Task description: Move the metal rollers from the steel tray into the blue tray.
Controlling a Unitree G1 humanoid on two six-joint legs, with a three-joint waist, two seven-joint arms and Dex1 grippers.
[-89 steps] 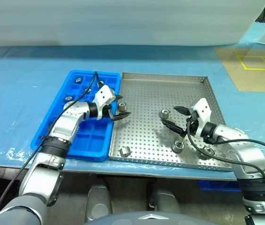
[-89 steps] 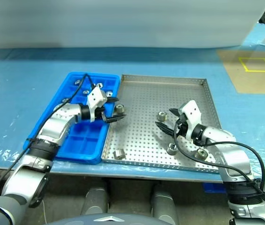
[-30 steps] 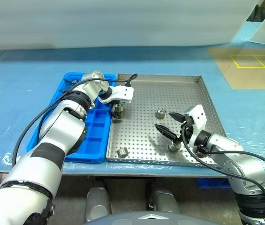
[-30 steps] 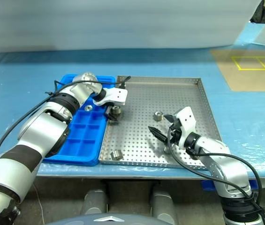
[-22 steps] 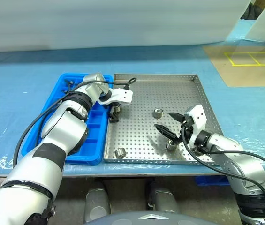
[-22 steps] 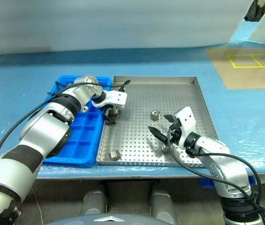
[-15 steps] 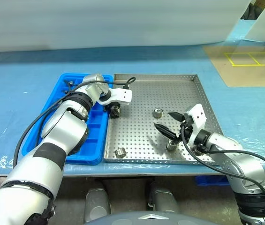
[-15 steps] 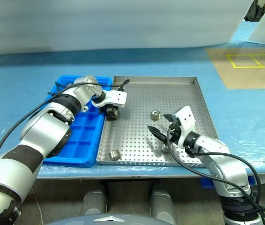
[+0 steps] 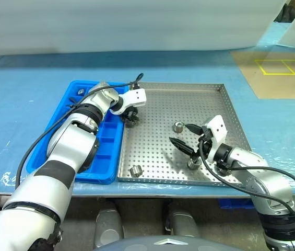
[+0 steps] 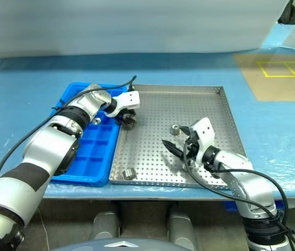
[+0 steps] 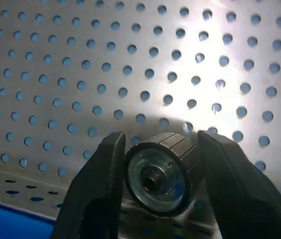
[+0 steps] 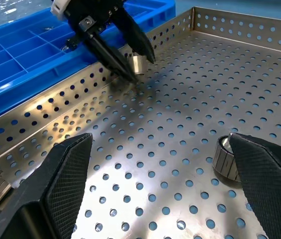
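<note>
My left pincer point(image 11: 155, 169) is clamped on a metal roller point(image 11: 161, 172) above the steel tray point(image 9: 199, 99), so I should lift it clear of the rim, carry it level to a free blue tray point(image 9: 92, 162) cell, right pincer point(image 9: 184, 137) idling wide open.

Steel tray point(image 9: 210, 104): perforated matt-bright metal. Roller point(image 11: 161, 173): ribbed, glossy metal. Blue tray point(image 9: 97, 157): smooth glossy plastic.

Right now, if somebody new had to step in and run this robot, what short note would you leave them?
Left gripper: shut on a small shiny ridged metal roller, over the perforated steel tray near its edge beside the bright blue gridded plastic tray.
Right gripper: open, empty, over the steel tray.
Done: a few rollers in the blue tray.
Left: place the held one, then four more.
</note>
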